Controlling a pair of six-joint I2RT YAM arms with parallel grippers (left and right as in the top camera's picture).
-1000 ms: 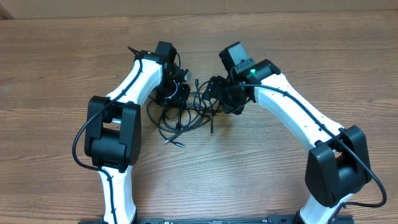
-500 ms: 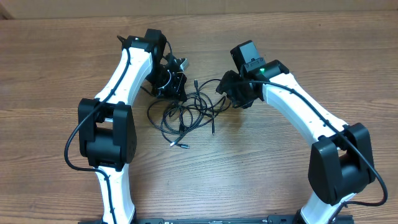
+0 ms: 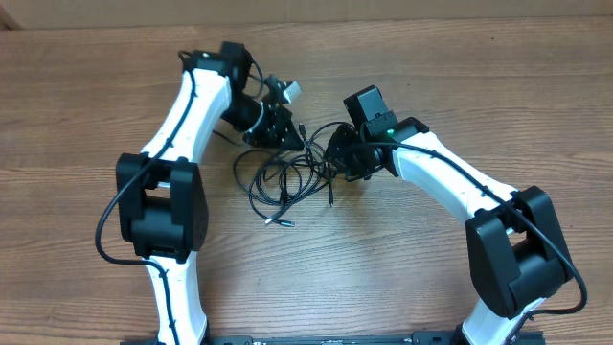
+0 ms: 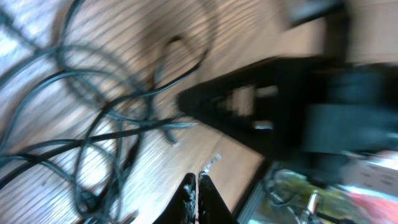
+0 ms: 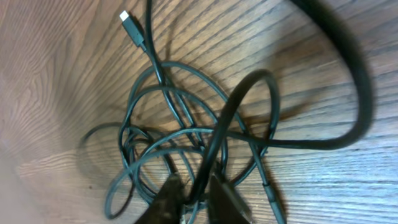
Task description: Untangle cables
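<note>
Since a moment ago the right pincer [image 3: 335, 155] has dropped back from the far side toward the tangle and drawn its jaws in, while the left arm's wrist has swung further toward the far edge of the tabletop [image 3: 450, 77]. The cables [image 3: 287, 182] lie as a loose heap of black loops around the middle of the tabletop, somewhat nearer the far edge, between the two pincers. The right pincer sits at the heap's right rim. In its wrist view the jaws are drawn narrow and one strand rises off the wood and passes between them, not yet gripped, with the other loops spread flat beyond. A silver-tipped plug [image 5: 132, 25] lies apart from the loops on bare wood. The left pincer [image 3: 281, 129] is at the far-left rim of the heap. Its wrist view is blurred, but its jaws stand pressed together, and I cannot tell whether a strand is caught in them.
</note>
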